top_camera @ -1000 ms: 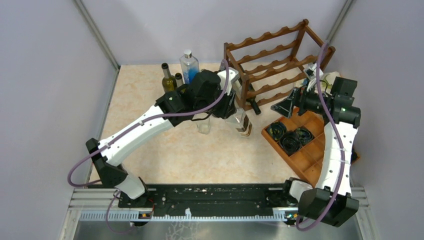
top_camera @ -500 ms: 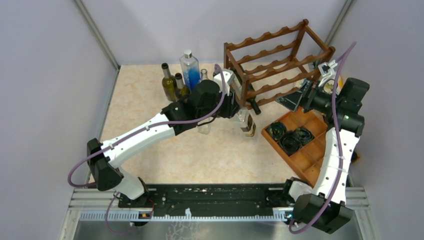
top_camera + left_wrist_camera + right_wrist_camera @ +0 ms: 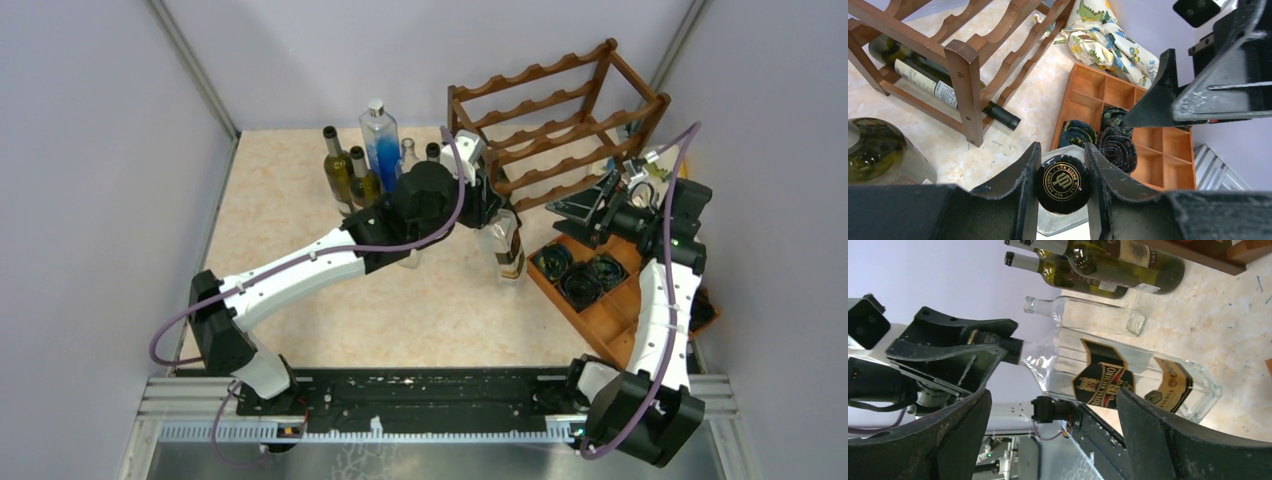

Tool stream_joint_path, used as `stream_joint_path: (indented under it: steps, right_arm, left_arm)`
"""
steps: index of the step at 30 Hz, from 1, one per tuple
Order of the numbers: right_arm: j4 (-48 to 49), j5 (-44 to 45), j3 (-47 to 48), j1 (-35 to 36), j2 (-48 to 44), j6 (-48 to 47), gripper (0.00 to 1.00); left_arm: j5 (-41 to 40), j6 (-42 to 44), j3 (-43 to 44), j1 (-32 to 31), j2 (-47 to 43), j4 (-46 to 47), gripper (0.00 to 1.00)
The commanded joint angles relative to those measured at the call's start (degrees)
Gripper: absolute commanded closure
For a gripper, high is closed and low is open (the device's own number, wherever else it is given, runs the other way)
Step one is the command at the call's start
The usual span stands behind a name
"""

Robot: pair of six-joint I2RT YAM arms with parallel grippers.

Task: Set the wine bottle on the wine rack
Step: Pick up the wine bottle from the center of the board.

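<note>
My left end effector (image 3: 1062, 159) is clamped narrow on the capped neck of the wine bottle (image 3: 508, 246), upright beneath it, just short of the wine rack (image 3: 560, 110); my right end effector (image 3: 588, 210) gapes wide alongside, racking not yet done.

My jaws are black, and the wine bottle (image 3: 1128, 375) is clear glass with a black-and-gold label and a black cap (image 3: 1063, 184) lettered in gold. The wine rack (image 3: 965, 85) is dark reddish-brown, the compartment tray (image 3: 1120, 92) a lighter orange-brown, the tabletop (image 3: 300, 200) cream with pale marbling. A white cloth (image 3: 1108, 35) carries green, blue and yellow cartoon dinosaurs.
</note>
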Motion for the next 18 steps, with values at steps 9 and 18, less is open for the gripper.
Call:
stream_joint_path:
  steps: [9,18]
  right_arm:
    - [-36.5,-3.3,7.1,0.5,-2.1,-90.2,0.02]
    - [-10.1,8.0,-2.8,14.2,-6.7,-79.5,0.02]
  left_arm:
    - [4.3,-1.6,7.7,0.5,1.4,7.1,1.0]
    - [8.8,-4.6,8.2,0.7,2.1,8.4,1.0]
